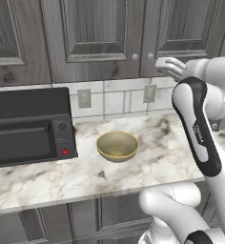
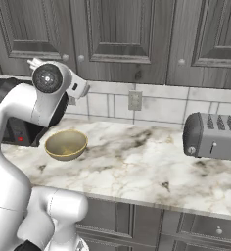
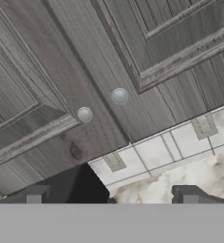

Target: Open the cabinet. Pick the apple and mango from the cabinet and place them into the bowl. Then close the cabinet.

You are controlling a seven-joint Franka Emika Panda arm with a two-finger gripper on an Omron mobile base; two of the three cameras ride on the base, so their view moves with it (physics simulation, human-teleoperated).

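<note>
Overhead, cabinet doors shut, hand wide open

bowl on counter | microwave left | toaster right | cabinet above

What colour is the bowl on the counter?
Tan, yellowish-olive; the bowl shows best in the left base view.

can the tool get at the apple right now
Probably not. Both doors of the cabinet are shut, so no fruit is exposed. The tool is open and faces the two knobs; a door must be pulled open first.
</note>
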